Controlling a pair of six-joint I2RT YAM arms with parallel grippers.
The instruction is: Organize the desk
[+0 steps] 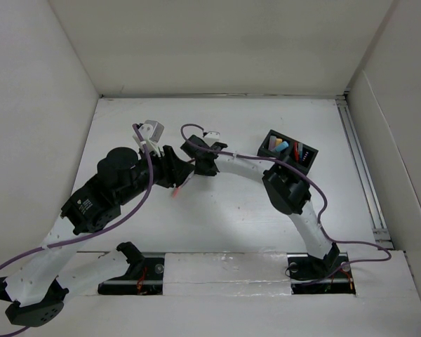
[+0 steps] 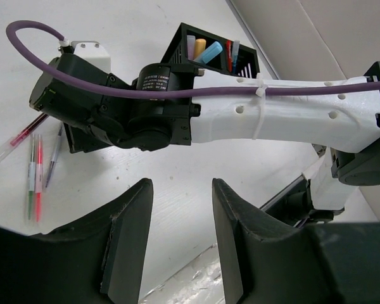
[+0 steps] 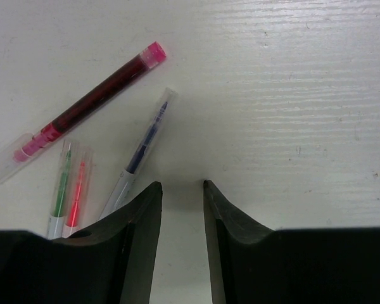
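Pickup step, I think | right gripper [image 3: 180,185] parted, empty, beside slim blue pen [image 3: 142,149] on white desk [image 3: 291,95] | left gripper [image 2: 182,183] parted | next: centre, close.

A pink pen [image 3: 88,104] and blue pen [image 3: 139,149] lie apart from black organizer [image 2: 176,45]

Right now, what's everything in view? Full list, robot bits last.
desk: 1, white, under everything
organizer: 1, black, far right part of desk; yellow, blue and red items inside
small white block: 1, white, far part, left of centre; identity unclear
pink-red pen: 1, clear cap, loose on desk
blue pen: 1, beside it
green pen: 1, beside red pen
red pen: 1, loose on desk
left gripper: 1, black, open, empty
right gripper: 1, black, open, empty, by the pens
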